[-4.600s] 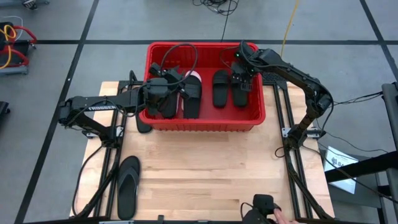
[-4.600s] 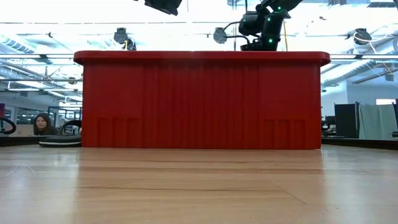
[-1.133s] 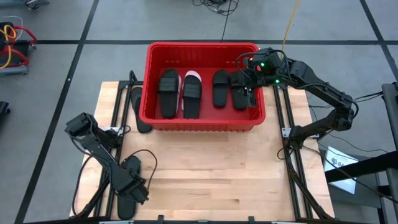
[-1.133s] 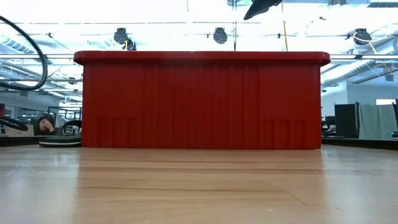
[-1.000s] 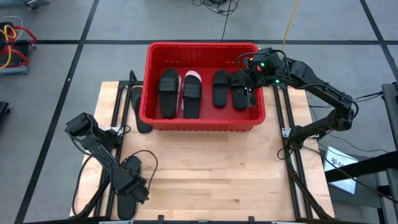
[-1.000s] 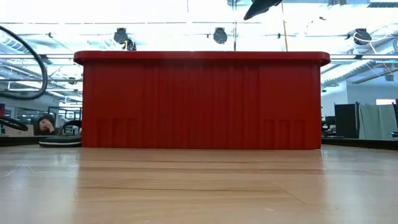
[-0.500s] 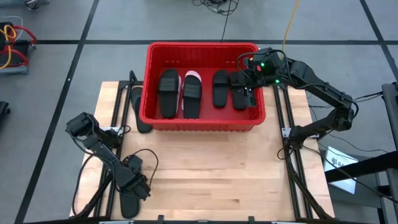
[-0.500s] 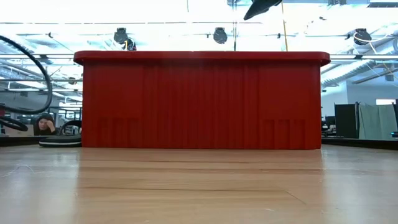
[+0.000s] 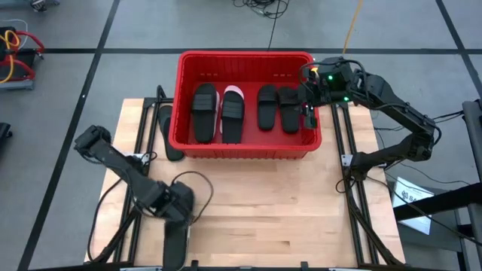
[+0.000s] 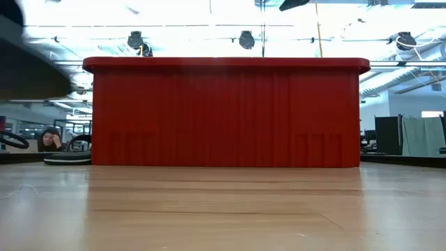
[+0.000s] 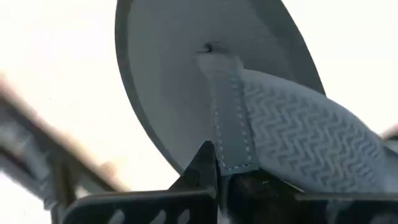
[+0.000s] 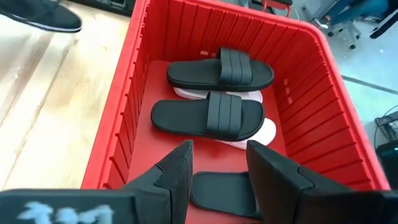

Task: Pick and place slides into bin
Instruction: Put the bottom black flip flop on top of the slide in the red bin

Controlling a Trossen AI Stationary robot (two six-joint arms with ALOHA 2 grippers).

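At the table's near-left corner, the left gripper (image 9: 175, 205) pinches the strap of a black flip-flop (image 11: 249, 106), likely a thin, secure hold for carrying it to the bin (image 9: 248, 147). In the high view that sandal is blurred and cut off by the frame edge. Another black slide (image 9: 169, 135) lies beside the bin's left wall, partly hidden. 4 slides (image 9: 232, 113) rest inside. The right gripper (image 9: 310, 98) hovers over the bin's right end, fingers spread, empty.
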